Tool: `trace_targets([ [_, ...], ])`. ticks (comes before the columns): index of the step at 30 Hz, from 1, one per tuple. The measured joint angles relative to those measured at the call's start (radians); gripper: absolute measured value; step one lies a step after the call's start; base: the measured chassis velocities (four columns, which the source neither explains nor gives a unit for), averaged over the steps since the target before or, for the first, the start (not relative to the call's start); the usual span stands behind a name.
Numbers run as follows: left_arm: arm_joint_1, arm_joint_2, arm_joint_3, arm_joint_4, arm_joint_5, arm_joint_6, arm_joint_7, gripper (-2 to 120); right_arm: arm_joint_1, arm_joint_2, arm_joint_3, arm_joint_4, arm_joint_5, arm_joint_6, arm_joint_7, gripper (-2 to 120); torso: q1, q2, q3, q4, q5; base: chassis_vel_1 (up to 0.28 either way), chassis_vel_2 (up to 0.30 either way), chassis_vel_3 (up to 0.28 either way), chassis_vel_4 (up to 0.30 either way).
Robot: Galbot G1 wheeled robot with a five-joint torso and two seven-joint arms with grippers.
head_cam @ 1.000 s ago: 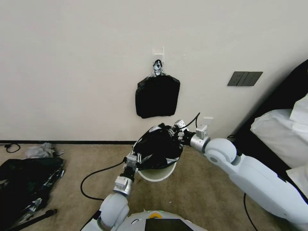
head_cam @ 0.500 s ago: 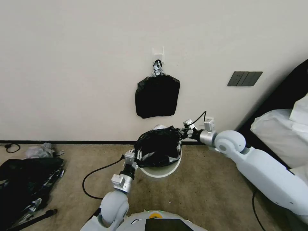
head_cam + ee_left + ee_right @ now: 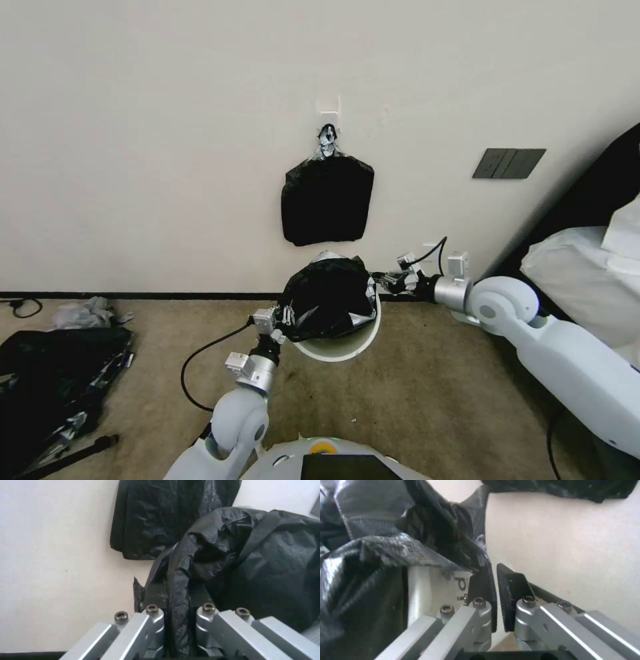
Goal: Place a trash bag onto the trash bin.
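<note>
Left gripper (image 3: 283, 315) clamped on one trash bag (image 3: 330, 297), draped over one trash bin (image 3: 347, 343) by wall; right gripper (image 3: 385, 280) at bin's far-right rim, jaws nearly together, slim gap, bag edge just beside
</note>
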State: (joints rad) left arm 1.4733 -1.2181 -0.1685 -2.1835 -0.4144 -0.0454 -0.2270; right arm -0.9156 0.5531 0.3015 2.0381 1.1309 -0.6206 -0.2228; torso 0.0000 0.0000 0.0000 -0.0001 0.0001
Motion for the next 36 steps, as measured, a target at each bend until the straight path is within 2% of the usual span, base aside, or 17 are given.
trace_targets([
  [2,-0.003,-0.002,-0.001,0.005,-0.008,0.002,-0.001,5,-0.007,0.000,0.016,0.003,0.003,0.021,0.019,11,0.000,0.000,0.000,0.0001,0.0000,0.000,0.000,0.000,0.000],
  [3,-0.008,-0.005,-0.002,0.016,-0.026,0.009,-0.003,5,-0.016,-0.003,0.051,0.009,0.023,0.048,0.064,22,0.000,0.000,0.000,0.0003,0.0001,0.000,0.000,0.000,0.000],
  [5,-0.009,-0.006,-0.003,0.021,-0.033,0.011,-0.003,5,-0.017,-0.006,0.066,0.012,0.043,0.053,0.081,25,0.000,0.000,0.000,0.0002,0.0000,0.000,0.000,0.000,0.000],
  [6,-0.012,-0.007,-0.005,0.029,-0.043,0.015,-0.004,5,-0.021,-0.012,0.094,0.016,0.087,0.057,0.115,32,0.000,0.000,0.000,0.0002,-0.0002,0.000,0.000,0.000,0.000],
  [9,-0.015,-0.007,-0.007,0.037,-0.060,0.019,-0.004,5,-0.033,-0.018,0.132,0.024,0.155,0.060,0.145,38,0.000,0.000,0.000,0.0001,-0.0003,0.000,0.000,0.000,0.000],
  [11,-0.020,-0.009,-0.009,0.041,-0.083,0.023,-0.006,5,-0.068,-0.016,0.166,0.049,0.273,0.062,0.187,50,0.000,0.000,0.000,0.0002,-0.0002,0.000,0.000,0.000,0.000],
  [12,-0.020,-0.009,-0.009,0.041,-0.083,0.023,-0.006,5,-0.068,-0.016,0.166,0.049,0.273,0.062,0.187,50,0.000,0.000,0.000,0.0002,-0.0002,0.000,0.000,0.000,0.000],
  [13,-0.023,-0.008,-0.010,0.043,-0.091,0.026,-0.006,5,-0.100,-0.002,0.178,0.083,0.420,0.062,0.273,57,0.000,0.000,0.000,0.0000,-0.0003,0.000,0.000,0.000,0.000],
  [15,-0.026,-0.007,-0.010,0.046,-0.093,0.026,-0.006,5,-0.120,0.018,0.180,0.113,0.532,0.061,0.372,63,0.000,0.000,0.000,0.0000,-0.0003,0.000,0.000,0.000,0.000],
  [16,-0.026,-0.007,-0.010,0.046,-0.093,0.026,-0.006,5,-0.120,0.018,0.180,0.113,0.532,0.061,0.372,63,0.000,0.000,0.000,0.0000,-0.0003,0.000,0.000,0.000,0.000],
  [20,-0.033,0.005,-0.005,0.045,-0.062,0.025,-0.004,5,-0.080,0.106,0.142,0.156,0.802,0.071,0.665,84,0.000,0.000,0.000,0.0001,-0.0002,0.000,0.000,0.000,0.000],
  [21,-0.033,0.005,-0.005,0.045,-0.062,0.025,-0.004,5,-0.080,0.106,0.142,0.156,0.802,0.071,0.665,84,0.000,0.000,0.000,0.0001,-0.0002,0.000,0.000,0.000,0.000],
  [23,-0.033,0.007,-0.003,0.041,-0.054,0.024,-0.003,5,-0.041,0.138,0.123,0.154,0.879,0.084,0.751,91,0.000,0.000,0.000,0.0003,-0.0003,0.000,0.000,0.000,0.000],
  [24,-0.033,0.007,-0.003,0.041,-0.054,0.024,-0.003,5,-0.041,0.138,0.123,0.154,0.879,0.084,0.751,91,0.000,0.000,0.000,0.0003,-0.0003,0.000,0.000,0.000,0.000],
  [25,-0.032,0.008,-0.002,0.036,-0.046,0.023,-0.003,5,-0.013,0.163,0.107,0.151,0.927,0.099,0.810,97,0.000,0.000,0.000,0.0006,-0.0001,0.000,0.000,0.000,0.000],
  [28,-0.028,0.011,0.000,0.029,-0.034,0.023,-0.001,5,0.010,0.186,0.089,0.148,0.950,0.108,0.848,100,0.000,0.000,0.000,0.0002,-0.0002,0.000,0.000,0.000,0.000],
  [36,-0.025,0.009,0.011,0.012,-0.022,0.022,0.000,5,0.012,0.198,0.068,0.143,0.937,0.108,0.865,98,0.000,0.000,0.000,0.0000,-0.0001,0.000,0.000,0.000,0.000],
])
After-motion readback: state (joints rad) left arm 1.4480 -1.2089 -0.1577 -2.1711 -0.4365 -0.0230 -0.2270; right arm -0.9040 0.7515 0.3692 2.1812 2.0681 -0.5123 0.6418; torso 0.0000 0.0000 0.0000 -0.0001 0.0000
